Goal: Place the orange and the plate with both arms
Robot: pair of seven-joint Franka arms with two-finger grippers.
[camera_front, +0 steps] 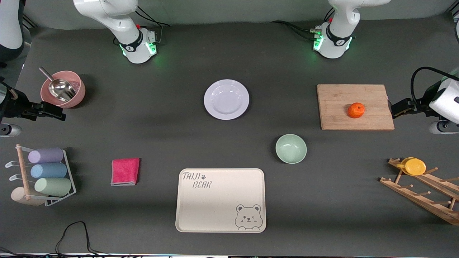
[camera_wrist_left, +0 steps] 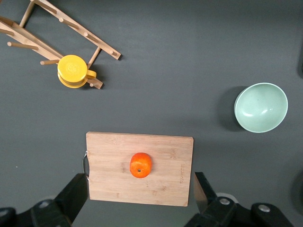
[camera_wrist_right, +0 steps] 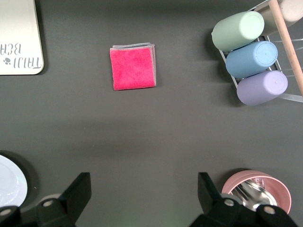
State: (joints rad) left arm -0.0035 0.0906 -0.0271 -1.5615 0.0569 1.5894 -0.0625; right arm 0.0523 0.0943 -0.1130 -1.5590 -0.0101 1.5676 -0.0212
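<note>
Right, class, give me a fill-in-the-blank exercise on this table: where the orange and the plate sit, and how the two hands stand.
1. The orange rests on the wooden ____.
2. The plate lies farther from the front camera than the mint-green ____.
3. The left hand hangs over the cutting board's edge with its fingers ____.
4. The right hand holds ____.

Missing words: cutting board; bowl; open; nothing
</note>
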